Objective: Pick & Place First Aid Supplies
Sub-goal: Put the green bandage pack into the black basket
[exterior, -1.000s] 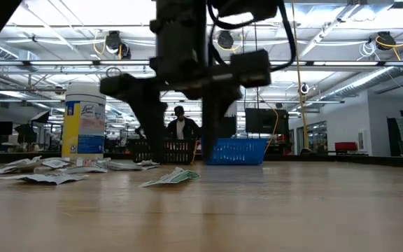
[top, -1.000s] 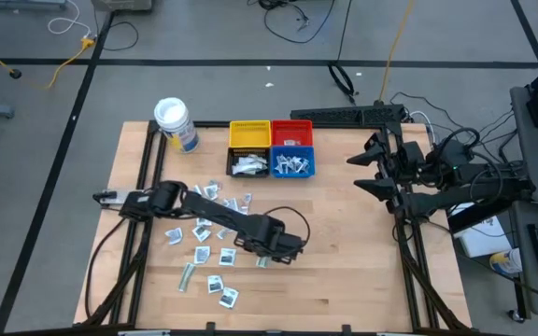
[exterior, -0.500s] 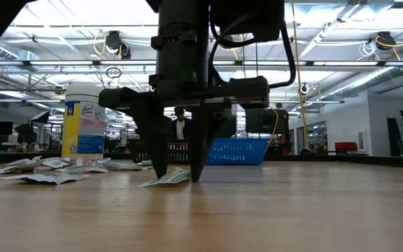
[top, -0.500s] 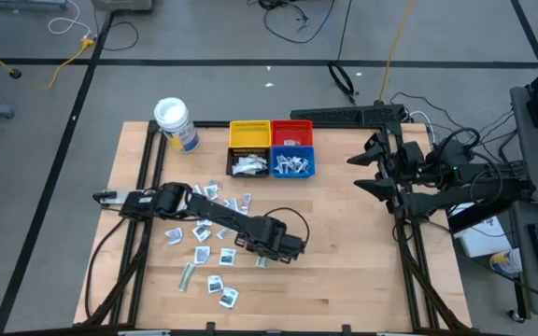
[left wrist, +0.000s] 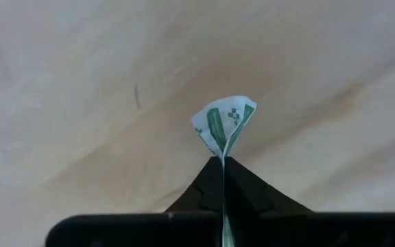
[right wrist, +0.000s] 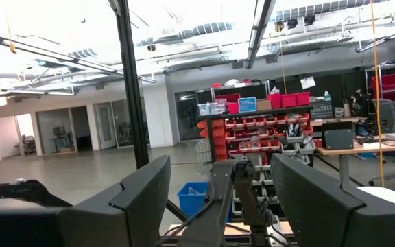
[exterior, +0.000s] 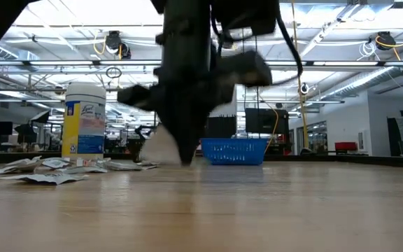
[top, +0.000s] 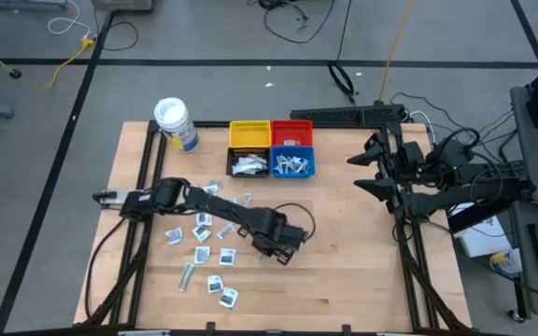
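Several small white packets of the first aid supplies (top: pixel 204 233) lie loose on the wooden table's left half, seen low at the left in the low view (exterior: pixel 44 171). My left gripper (top: pixel 276 250) points down at the table's middle, right of that scatter. It is shut on one white packet with green marks (left wrist: pixel 223 122). My right gripper (right wrist: pixel 221 199) stands open and raised by the table's right edge (top: pixel 381 168), with nothing between its fingers. My left gripper pinches the packet between its two shut fingertips (left wrist: pixel 211 180), from above, pointing down. The pinched part (left wrist: pixel 223 151) is drawn narrow, and the free end beyond the tips bulges into a curved fold. Whether that end still touches the table, I cannot tell.
Four small bins stand together at the far middle: yellow (top: pixel 249 134), red (top: pixel 292 133), black (top: pixel 248 165) and blue (top: pixel 292 165), the near two holding packets. A white-lidded jar (top: pixel 174 121) stands at the far left. Bare wood lies right of my left gripper.
My left gripper has shut: its fingers stood wide on either side of a packet lying flat on the table, then closed on it. The wrist has rolled somewhat meanwhile. The packet no longer lies flat; it is bent up between the fingertips.
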